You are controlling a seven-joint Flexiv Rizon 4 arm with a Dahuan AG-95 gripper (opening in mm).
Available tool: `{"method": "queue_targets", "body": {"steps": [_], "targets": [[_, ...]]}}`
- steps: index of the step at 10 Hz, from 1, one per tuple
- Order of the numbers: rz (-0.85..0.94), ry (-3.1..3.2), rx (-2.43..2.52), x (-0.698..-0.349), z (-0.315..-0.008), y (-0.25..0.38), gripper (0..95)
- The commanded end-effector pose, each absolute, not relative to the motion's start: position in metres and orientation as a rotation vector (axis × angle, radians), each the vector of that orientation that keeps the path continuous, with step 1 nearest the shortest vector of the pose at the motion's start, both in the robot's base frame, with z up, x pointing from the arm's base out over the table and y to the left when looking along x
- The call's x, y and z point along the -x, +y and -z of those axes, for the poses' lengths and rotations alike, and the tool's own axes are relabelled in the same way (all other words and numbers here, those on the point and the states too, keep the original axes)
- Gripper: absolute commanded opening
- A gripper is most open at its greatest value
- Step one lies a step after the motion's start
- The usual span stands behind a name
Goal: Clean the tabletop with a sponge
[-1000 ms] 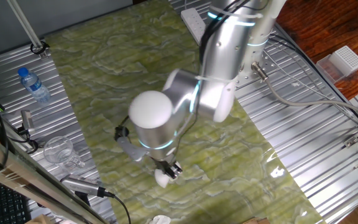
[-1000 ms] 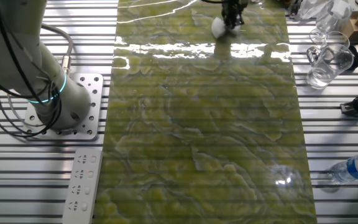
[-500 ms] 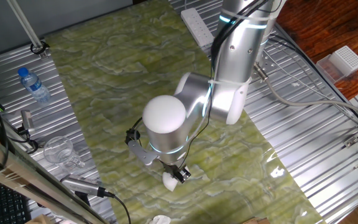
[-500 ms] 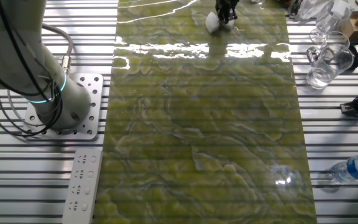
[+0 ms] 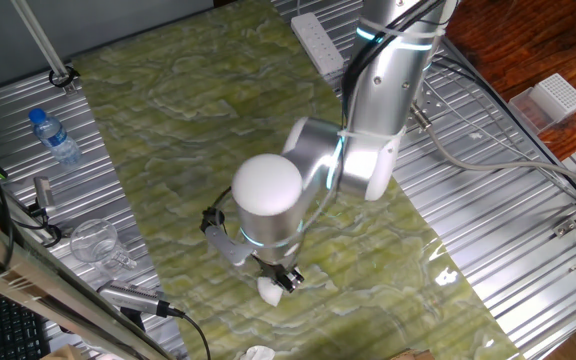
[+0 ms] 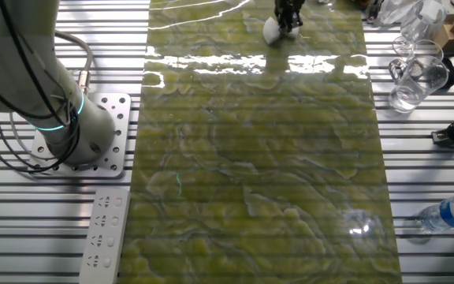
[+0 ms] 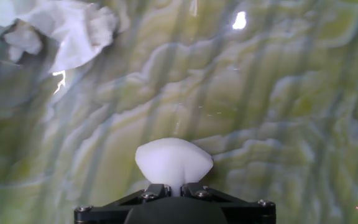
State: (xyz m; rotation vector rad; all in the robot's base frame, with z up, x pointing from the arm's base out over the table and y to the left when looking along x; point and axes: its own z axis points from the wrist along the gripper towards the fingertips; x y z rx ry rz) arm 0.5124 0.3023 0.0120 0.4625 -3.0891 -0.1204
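My fingers (image 7: 160,190) are pinching the sponge (image 7: 173,163) btwn them; gripper (image 5: 284,281) is pointing down w/ the sponge pressing on the tabletop (image 5: 188,130), near its end beside the glass cups (image 6: 416,72). In the hand view a crumpled white scrap (image 7: 73,31) is lying on the sheet, far left, well apart from the sponge.

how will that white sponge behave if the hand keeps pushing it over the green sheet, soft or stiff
Probably soft: in the hand view the sponge bulges out rounded beyond the hand that pinches it, so it likely squashes rather than scrapes. Likely light, since a narrow pinch carries it. The tabletop looks glossy with glare spots, so it may glide easily with little drag.
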Motion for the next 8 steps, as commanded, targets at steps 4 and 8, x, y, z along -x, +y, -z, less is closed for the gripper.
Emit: {"method": "queue_targets", "body": {"steps": [4,8], "targets": [[0.122,-3.073,-0.519,-0.529,-0.011,0.283,0.0],[0.096,-3.070,-0.608,-0.543,-0.012,0.260,0.0]]}}
